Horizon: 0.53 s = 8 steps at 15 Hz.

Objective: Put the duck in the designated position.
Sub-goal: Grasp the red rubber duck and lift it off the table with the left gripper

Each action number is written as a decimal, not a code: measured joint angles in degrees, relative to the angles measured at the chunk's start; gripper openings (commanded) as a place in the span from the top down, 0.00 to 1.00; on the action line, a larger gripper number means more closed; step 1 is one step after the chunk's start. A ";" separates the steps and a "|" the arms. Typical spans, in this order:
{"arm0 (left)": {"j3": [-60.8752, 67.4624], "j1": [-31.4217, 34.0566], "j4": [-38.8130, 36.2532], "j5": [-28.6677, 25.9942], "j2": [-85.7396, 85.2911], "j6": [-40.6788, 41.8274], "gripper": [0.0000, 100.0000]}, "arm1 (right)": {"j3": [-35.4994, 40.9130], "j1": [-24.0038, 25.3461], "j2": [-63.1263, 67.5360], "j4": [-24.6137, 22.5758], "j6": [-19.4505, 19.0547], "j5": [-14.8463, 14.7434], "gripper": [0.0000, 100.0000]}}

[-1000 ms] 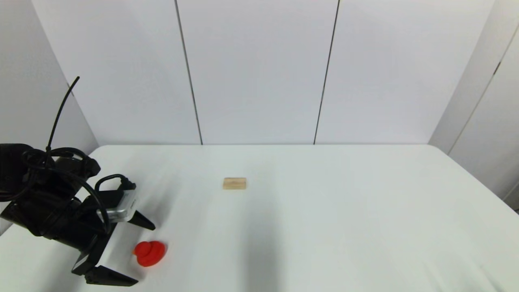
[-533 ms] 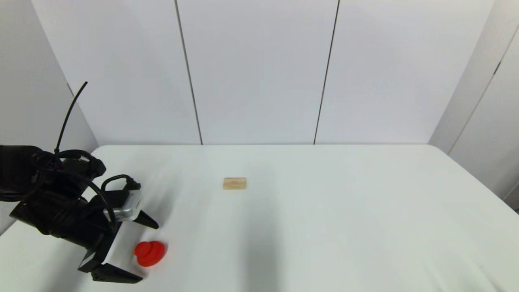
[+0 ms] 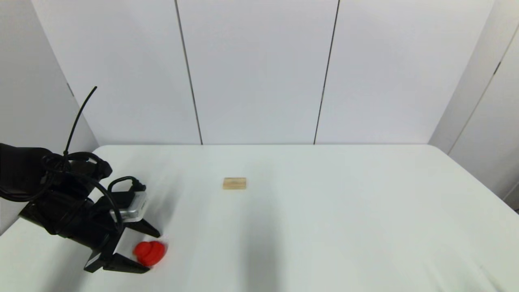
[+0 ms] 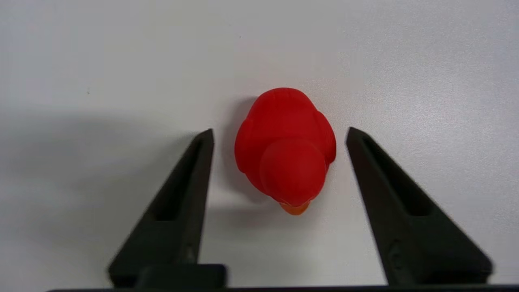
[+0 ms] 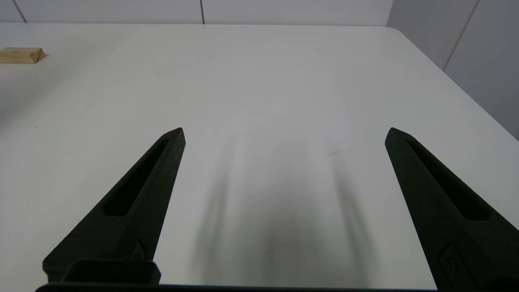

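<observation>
The red duck point(image 3: 150, 253) sits on the white table point(image 3: 324, 211) near its front left corner. My left gripper point(image 3: 153, 252) is partly open and low around it, one finger on each side. In the left wrist view the duck point(image 4: 286, 150) lies between the fingertips point(image 4: 204, 142), with a small gap on both sides and its orange beak turned toward the wrist. My right gripper point(image 5: 286, 130) hangs open over bare tabletop on the right side, out of the head view. No mark on the table shows the designated position.
A tan wooden block point(image 3: 234, 183) lies mid-table, farther back and right of the duck; the right wrist view also catches the block point(image 5: 20, 54). White wall panels stand behind the table. The table's left edge is close to the left arm.
My left gripper has begun to close around the duck, and its fingers still reach along both sides of it. The duck and the block have stayed put.
</observation>
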 measured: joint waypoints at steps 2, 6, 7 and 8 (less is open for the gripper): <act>0.00 0.00 0.00 -0.02 0.05 -0.11 1.00 | 0.00 0.00 0.00 -0.02 0.00 -0.02 0.00; -0.02 0.00 0.05 -0.09 0.05 -0.77 1.00 | 0.00 0.00 0.00 0.00 0.00 0.00 0.00; -0.05 0.00 0.02 -0.09 0.02 -0.78 1.00 | 0.00 0.00 0.00 -0.02 -0.01 -0.02 0.00; -0.35 -0.01 0.05 -0.16 -0.02 -0.80 1.00 | 0.00 0.00 0.00 0.00 0.00 -0.02 0.00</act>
